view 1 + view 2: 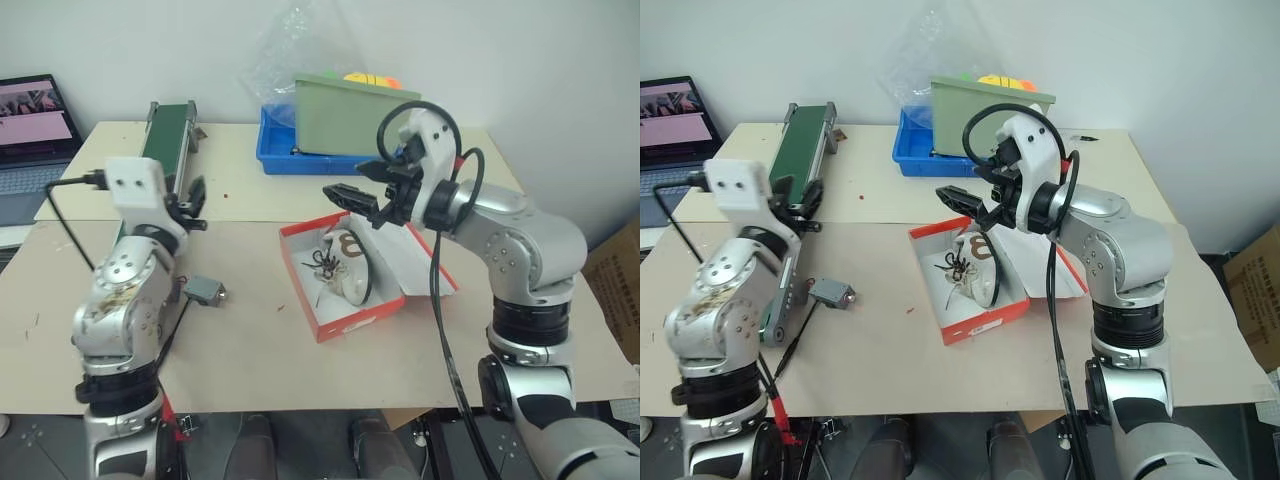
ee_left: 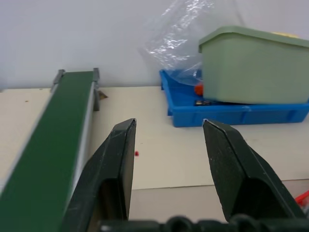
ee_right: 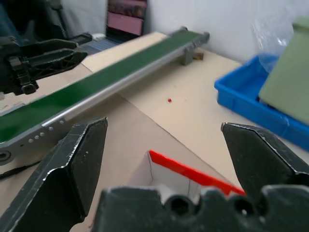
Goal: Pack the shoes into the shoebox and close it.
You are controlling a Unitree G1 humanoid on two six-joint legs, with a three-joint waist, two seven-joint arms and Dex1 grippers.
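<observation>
The red shoebox [image 1: 345, 300] is lying open on the counter [image 1: 260, 350] with the cream-and-brown shoes [image 1: 345, 265] tucked inside, lid still up. The right gripper [image 1: 362, 203] is being held just above the box's far end, its fingers [image 3: 72, 164] spread wide and gripping nothing. The left gripper [image 2: 169, 159] is moving fast beside the green conveyor [image 1: 168, 140], well apart from the box, fingers parted and empty.

Red box, cream shoe, green and blue around them
The shoebox [image 1: 345, 318] is red outside, white inside; the shoes [image 1: 349, 262] cream-white with brown patches and dark laces; green belt [image 1: 167, 140], blue tray [image 1: 300, 160], pale green bin [image 1: 350, 118]
</observation>
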